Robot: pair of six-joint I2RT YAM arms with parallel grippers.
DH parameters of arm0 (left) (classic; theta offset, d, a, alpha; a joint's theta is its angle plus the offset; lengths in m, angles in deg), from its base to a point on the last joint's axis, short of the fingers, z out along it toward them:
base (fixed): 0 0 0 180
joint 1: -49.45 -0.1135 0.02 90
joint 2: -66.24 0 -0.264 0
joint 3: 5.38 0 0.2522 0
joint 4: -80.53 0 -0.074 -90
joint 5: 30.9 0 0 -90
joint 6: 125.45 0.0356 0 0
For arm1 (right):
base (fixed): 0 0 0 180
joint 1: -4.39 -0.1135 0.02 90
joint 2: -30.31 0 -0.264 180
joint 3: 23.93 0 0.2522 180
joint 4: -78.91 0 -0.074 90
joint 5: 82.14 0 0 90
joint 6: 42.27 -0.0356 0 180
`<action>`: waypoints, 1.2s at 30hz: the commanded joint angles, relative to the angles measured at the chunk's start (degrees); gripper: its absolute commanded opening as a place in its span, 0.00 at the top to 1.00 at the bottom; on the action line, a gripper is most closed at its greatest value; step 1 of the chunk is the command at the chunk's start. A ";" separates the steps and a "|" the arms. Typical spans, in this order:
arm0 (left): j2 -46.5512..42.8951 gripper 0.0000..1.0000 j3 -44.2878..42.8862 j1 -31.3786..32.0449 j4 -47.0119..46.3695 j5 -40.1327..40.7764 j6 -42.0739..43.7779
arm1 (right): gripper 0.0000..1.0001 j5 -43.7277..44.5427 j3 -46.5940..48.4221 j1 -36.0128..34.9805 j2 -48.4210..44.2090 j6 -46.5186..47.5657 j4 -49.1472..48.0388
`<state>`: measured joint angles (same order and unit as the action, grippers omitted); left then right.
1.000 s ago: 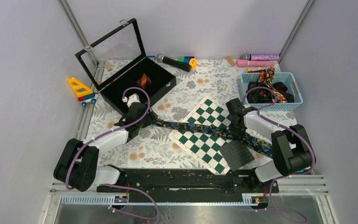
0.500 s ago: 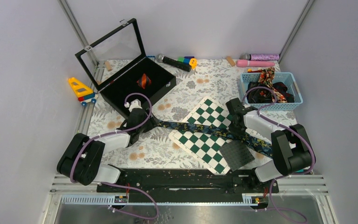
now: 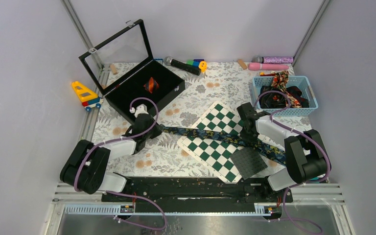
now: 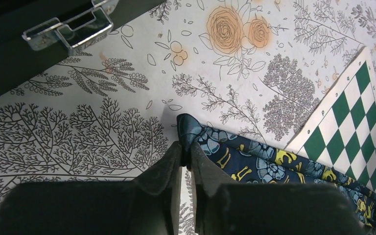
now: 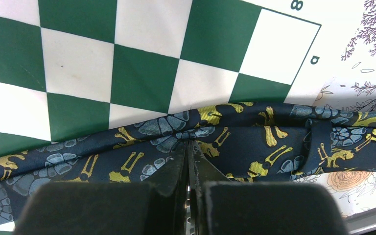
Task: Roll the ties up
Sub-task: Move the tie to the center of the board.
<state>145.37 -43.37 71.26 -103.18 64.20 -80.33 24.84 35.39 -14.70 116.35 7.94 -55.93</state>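
A navy tie [image 3: 200, 133] with blue and yellow flowers lies slanted across the green-and-white chequered board [image 3: 210, 149]. My left gripper [image 3: 152, 128] is at its narrow left end. The left wrist view shows that gripper [image 4: 186, 149] shut on the tie's tip [image 4: 196, 132]. My right gripper [image 3: 247, 134] sits on the tie's middle over the board. In the right wrist view its jaws [image 5: 188, 144] are shut, tips pressed onto the fabric [image 5: 254, 137]. A red-and-black striped tie [image 3: 150, 84] lies rolled inside the black box. More ties [image 3: 281, 81] fill the blue basket.
The black box [image 3: 169, 90] with its raised glass lid stands just behind my left gripper. The blue basket [image 3: 307, 110] is at the back right. A dark square pad [image 3: 248, 161] lies on the board's near corner. A toy truck [image 3: 85, 94], a microphone [image 3: 181, 64] and pink tubes [image 3: 269, 66] line the edges.
My left gripper slid a little toward the tie's narrow end and closed on it. The right arm has not moved.
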 commanded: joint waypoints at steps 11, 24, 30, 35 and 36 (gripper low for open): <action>-11.91 1.00 -7.84 -0.36 10.76 2.12 4.80 | 1.00 -0.58 1.11 0.20 0.88 -0.29 -0.18; -19.33 1.00 -10.58 -0.98 22.70 4.52 4.93 | 1.00 -0.69 1.42 0.20 1.07 -0.11 0.23; -24.14 1.00 -7.24 -0.98 27.75 4.55 1.21 | 1.00 -0.63 1.49 0.19 1.17 -0.11 0.23; -26.58 1.00 -2.48 -0.98 27.83 5.70 -1.37 | 1.00 -0.72 1.60 0.19 1.32 0.00 0.39; -26.34 1.00 -1.57 -0.97 27.05 5.76 -1.63 | 1.00 -0.70 1.60 0.20 1.25 -0.03 0.34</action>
<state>119.78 -47.76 71.06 -76.06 65.91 -79.76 23.94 35.74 -14.70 116.68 7.98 -56.42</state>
